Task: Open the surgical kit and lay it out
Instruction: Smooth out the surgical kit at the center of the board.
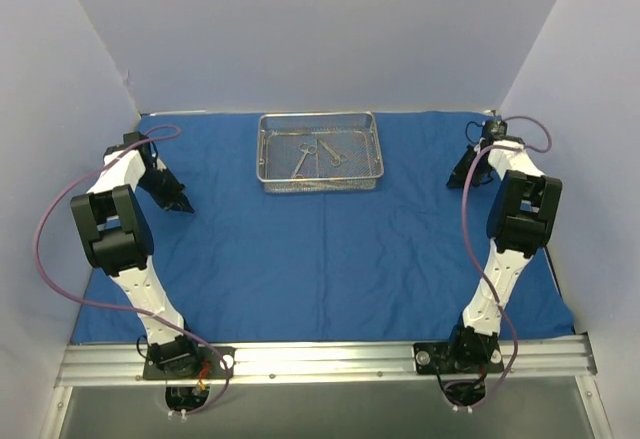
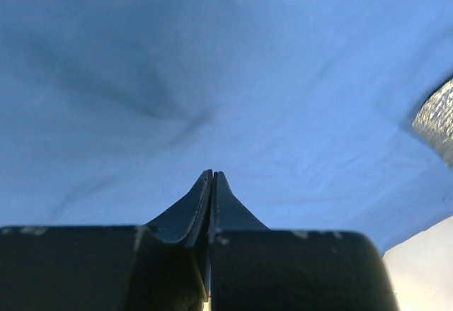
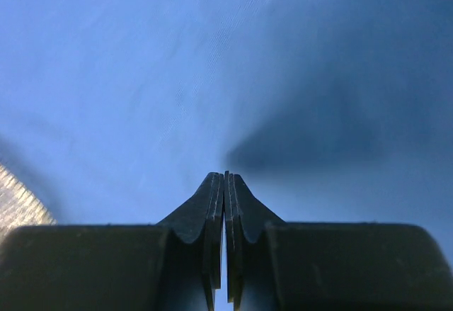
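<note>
You have the royal-blue cloth wrap spread open and flat over the bench, from the far edge almost to the near rail, with only shallow wrinkles. The rectangular silver wire-mesh tray sits upright on it, mid far edge. Two thin steel instruments lie flat inside, angled.

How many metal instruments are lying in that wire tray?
2: one instrument left of centre in the wire tray, a second instrument just right of it. They are small here, so another thin one could go unseen.
</note>
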{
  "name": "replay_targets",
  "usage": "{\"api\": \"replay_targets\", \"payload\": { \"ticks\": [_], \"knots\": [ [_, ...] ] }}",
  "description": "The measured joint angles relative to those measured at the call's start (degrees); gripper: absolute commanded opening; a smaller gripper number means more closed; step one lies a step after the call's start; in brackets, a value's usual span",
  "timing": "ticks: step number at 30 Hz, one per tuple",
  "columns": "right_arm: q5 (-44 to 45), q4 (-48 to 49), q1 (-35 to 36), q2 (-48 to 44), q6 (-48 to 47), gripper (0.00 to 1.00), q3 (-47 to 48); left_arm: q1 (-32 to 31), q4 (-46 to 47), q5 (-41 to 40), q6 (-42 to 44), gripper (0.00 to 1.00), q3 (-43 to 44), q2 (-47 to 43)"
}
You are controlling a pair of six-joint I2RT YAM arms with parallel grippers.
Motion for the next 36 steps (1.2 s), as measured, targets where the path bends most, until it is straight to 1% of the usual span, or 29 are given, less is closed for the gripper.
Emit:
{"api": "replay_targets", "payload": {
  "ticks": [3, 7, 9, 14, 18, 21, 23, 25, 28, 32, 34, 36],
  "knots": [
    [-1.9, -0.5, -0.6, 6.1, 0.3, 0.0, 4.2, 0.1, -0.2, -0.4, 0.0, 0.02, 2.3, 2.8],
    [-0.4, -1.4, -1.7, 8.0, 0.0, 0.0, 7.5, 0.4, -0.5, -1.9, 0.1, 0.02, 4.3, 8.5],
    [1.7, -2.4, -2.1, 8.2, -0.3, 0.0, 8.5, 1.1, -1.5, -0.9, -0.2, 0.02, 5.1, 10.0],
    [10.4, -5.7, -3.2, 8.2, -2.3, 0.0, 10.2, 2.5, -2.6, -1.1, 0.0, 0.02, 5.4, 10.1],
    [16.3, -9.2, -3.3, 8.2, -4.0, 0.0, 11.5, 3.3, -3.8, -3.3, 0.4, 0.02, 5.9, 9.9],
    [16.8, -10.4, -2.0, 7.8, -4.6, 0.0, 11.9, 3.3, -5.0, -6.5, 0.9, 0.02, 5.9, 8.4],
    [15.4, -10.5, 0.1, 6.7, -4.6, 0.0, 11.5, 3.3, -5.4, -8.7, 1.4, 0.02, 5.1, 5.8],
    [12.1, -9.6, 3.1, 4.2, -4.4, 0.0, 9.4, 3.4, -5.6, -11.3, 2.1, 0.02, 3.1, 2.0],
    [5.9, -7.3, 8.2, -1.1, -3.1, 0.0, 3.3, 4.9, -5.4, -13.3, 3.0, 0.02, -1.8, -3.5],
    [-2.8, -2.2, 13.9, -6.4, -0.7, 0.0, -7.1, 8.7, -4.7, -14.5, 3.1, 0.02, -9.6, -6.2],
    [-4.6, -0.8, 14.0, -7.0, -0.2, 0.0, -12.0, 9.9, -4.5, -14.6, 3.1, 0.02, -12.8, -5.9],
    [-4.5, -0.5, 12.7, -6.8, -0.3, 0.0, -16.0, 10.3, -4.8, -14.6, 3.1, 0.02, -14.4, -5.1]
  ]
}}
